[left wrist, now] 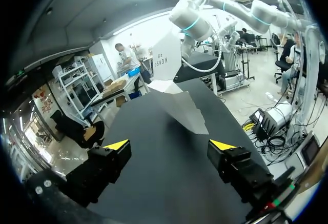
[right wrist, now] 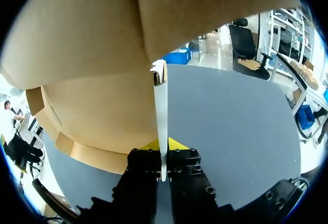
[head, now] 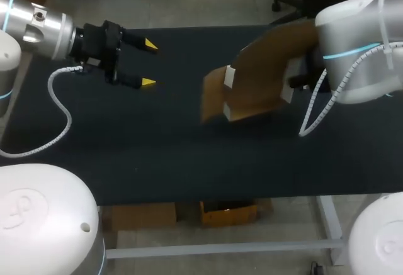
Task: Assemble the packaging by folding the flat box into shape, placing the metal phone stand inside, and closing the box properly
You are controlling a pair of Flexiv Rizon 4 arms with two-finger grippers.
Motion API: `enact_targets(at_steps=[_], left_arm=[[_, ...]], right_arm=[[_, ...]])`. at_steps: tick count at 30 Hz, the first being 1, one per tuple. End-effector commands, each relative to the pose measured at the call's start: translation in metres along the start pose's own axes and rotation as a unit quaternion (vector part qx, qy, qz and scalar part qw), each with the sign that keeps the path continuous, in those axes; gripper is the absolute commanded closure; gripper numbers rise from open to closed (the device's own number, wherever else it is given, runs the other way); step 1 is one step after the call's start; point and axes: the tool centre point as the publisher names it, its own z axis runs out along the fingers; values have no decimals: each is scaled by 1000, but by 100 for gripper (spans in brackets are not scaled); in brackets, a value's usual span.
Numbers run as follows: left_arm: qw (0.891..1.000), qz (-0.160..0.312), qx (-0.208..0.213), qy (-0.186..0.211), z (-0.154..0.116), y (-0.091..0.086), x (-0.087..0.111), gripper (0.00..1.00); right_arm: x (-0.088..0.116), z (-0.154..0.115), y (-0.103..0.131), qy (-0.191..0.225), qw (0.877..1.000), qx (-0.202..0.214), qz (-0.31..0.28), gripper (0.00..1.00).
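Note:
The flat cardboard box (head: 252, 80), brown inside and white outside, hangs tilted above the dark table at the right of the head view. My right gripper (right wrist: 163, 147) is shut on one thin white panel edge (right wrist: 161, 111) of the box, whose brown flaps (right wrist: 97, 55) spread over and beside the fingers. My left gripper (head: 149, 63) stands open at the table's left, well apart from the box and holding nothing. In the left wrist view the box (left wrist: 177, 98) shows its white side ahead of the open left gripper (left wrist: 169, 145). No metal phone stand is in view.
The dark table top (head: 157, 155) stretches between the two arms. My right arm (head: 359, 42) covers the table's far right corner. A white cable (head: 60, 108) loops from the left arm over the table's left part.

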Motion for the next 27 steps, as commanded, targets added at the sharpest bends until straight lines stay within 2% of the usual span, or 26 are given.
enact_targets(at_steps=[1, 5, 11, 12, 14, 17, 19, 24, 27], left_arm=[[1000, 4, -14, -13, 1, -3, 3, 0], [999, 14, -43, -25, -1, 3, 3, 0], [996, 27, -80, -35, -6, 12, 3, 0], [995, 26, -85, -35, -7, 14, 2, 0], [995, 25, -87, -35, -9, 17, 2, 0], [995, 22, -95, -33, -11, 22, 3, 0], [994, 21, -105, -31, -12, 26, 4, 0], [993, 19, -118, -24, -17, 32, 6, 0], [991, 15, -131, -15, -20, 36, 7, 0]], right_arm=[[-9, -3, 2, -4, 991, 131, 6, 100], [-19, -7, -1, -1, 989, 145, 19, 100], [-25, -11, -1, 29, 979, 199, 35, 100], [-26, -12, 0, 30, 975, 219, 37, 100], [-27, -14, 1, 40, 972, 230, 32, 100], [-27, -17, 3, 32, 964, 262, 24, 100], [-26, -18, 3, 26, 955, 295, 24, 100], [-26, -19, 0, 35, 942, 332, 33, 100], [-25, -18, -5, 19, 933, 358, 26, 100]])
